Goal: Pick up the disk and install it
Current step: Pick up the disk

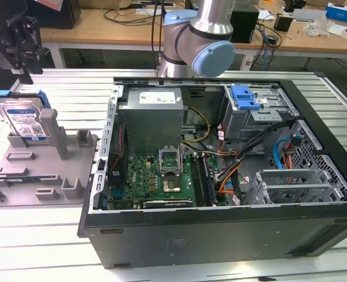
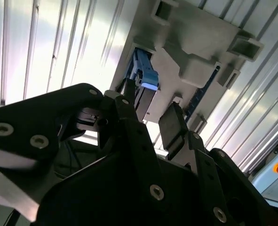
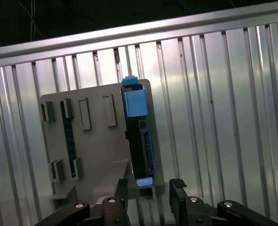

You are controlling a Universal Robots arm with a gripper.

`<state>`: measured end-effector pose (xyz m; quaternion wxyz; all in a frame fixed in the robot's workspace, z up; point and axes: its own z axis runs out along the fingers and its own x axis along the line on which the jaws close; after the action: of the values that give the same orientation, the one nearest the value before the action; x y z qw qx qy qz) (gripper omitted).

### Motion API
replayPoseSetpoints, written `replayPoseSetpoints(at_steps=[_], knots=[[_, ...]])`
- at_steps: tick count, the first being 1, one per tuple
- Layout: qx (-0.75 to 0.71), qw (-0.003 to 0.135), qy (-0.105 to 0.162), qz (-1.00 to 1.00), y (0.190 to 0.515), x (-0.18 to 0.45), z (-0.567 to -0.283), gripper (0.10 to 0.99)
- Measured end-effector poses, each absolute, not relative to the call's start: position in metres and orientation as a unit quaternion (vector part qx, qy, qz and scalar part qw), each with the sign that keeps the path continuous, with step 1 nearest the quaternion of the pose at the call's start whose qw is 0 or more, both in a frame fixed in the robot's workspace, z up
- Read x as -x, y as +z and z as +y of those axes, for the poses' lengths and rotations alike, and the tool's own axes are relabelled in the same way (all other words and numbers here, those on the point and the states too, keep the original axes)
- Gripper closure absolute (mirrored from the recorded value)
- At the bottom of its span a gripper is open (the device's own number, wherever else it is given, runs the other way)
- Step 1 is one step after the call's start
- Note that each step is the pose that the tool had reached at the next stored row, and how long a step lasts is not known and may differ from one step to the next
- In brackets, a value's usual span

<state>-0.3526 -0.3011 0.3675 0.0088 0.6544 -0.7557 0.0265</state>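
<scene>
Nearest to me lies the open computer case (image 1: pixel 220 235), flat on the ribbed tabletop (image 1: pixel 32 235), with its board and a tangle of cables (image 1: pixel 232 170) showing. The drive cage (image 1: pixel 261 117) with its blue latch sits at the far side of the case.

Beside the case, toward the exterior view's left, is the grey fixture (image 1: pixel 38 158). The disk (image 1: pixel 23 120) stands on edge in it, upright in its blue carrier.

In the first wrist view the gripper (image 3: pixel 150 195) hangs above that disk, clear of it. Its fingers (image 3: pixel 178 195) are spread apart with nothing between them, roughly in line with the disk's thin top edge. Cluttered wooden benches (image 1: pixel 103 26) run behind all this.

The disk offers only a narrow edge, so I would worry about the line-up. If the gripper comes down slightly off centre, a finger could land on the blue carrier rather than pass beside it, and jam or tip the disk in its slot. A grip on the plastic rails alone might also flex and slip.
</scene>
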Motion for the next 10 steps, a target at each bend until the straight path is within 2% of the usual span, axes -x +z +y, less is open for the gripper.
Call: replayPoseSetpoints(at_steps=[10], knots=[[-0.677, 0.008, 0.027, -0.735, 0.363, 0.375, -0.301, 0.604]])
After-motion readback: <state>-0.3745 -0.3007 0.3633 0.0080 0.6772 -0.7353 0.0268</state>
